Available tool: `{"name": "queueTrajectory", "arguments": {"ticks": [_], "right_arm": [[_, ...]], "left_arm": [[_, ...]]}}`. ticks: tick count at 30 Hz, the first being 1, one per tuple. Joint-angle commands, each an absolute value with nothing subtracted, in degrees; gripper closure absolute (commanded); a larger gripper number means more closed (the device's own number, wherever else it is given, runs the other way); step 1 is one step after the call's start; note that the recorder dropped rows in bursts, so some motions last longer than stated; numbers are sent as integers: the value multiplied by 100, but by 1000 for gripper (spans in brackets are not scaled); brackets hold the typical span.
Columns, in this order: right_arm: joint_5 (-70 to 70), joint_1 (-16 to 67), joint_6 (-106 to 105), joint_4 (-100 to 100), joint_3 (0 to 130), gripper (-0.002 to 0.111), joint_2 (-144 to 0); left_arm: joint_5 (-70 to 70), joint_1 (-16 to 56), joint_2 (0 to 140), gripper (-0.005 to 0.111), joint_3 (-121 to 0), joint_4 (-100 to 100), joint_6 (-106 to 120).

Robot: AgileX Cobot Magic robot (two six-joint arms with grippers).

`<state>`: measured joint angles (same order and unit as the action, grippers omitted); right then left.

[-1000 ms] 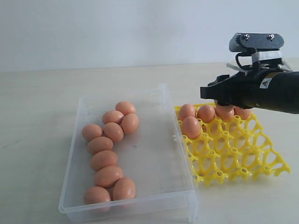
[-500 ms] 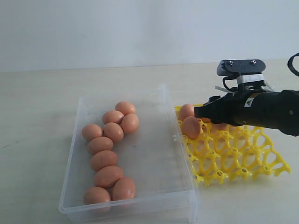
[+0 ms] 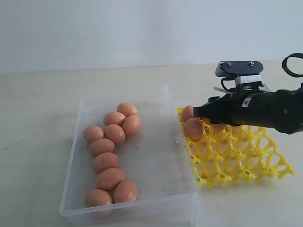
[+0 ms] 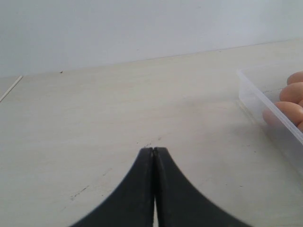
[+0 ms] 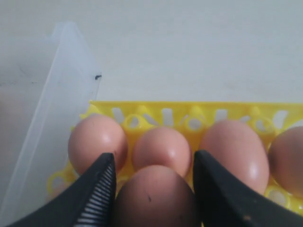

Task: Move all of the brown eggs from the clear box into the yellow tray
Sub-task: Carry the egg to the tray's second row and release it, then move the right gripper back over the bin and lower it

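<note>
The right pincer [image 5: 152,158] is gripping a smooth, light orange-brown egg [image 5: 154,198] between its two black fingers, and the shell is filling the gap from one inner face to the other. The pincer is hanging low over the far left corner of the bright yellow plastic lattice egg tray [image 5: 213,105]. Whether the held egg is touching a cup cannot be told.

Just beyond the fingertips, four more brown eggs [image 5: 232,151] are sitting side by side in the tray's far row. Another egg [image 3: 193,128] is sitting in the next row, at the edge nearest the shallow transparent plastic box [image 3: 156,156].

That box is lying just beside the tray on the pale desk [image 3: 42,94]. Ten brown eggs [image 3: 105,161] are lying in it in a loose line along its left half, most of them touching a neighbour.

The left pincer [image 4: 154,150] is pointing across the desk with its tips pressed together, holding nothing, near one low wall of the box.
</note>
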<state>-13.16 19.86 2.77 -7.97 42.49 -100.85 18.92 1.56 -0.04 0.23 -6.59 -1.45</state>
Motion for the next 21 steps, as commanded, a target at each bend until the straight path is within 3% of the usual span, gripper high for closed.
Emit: {"name": "queueTrajectory", "arguments": {"ticks": [1,21], "right_arm": [[-1187,1959,258,-777,4475,108,-10085],[-1008,1969,258,-736,4501,105,-10392]], "left_arm": [[1809,164,0,107,0,-668,-180],[1809,164,0,107,0,-668,-180]]}}
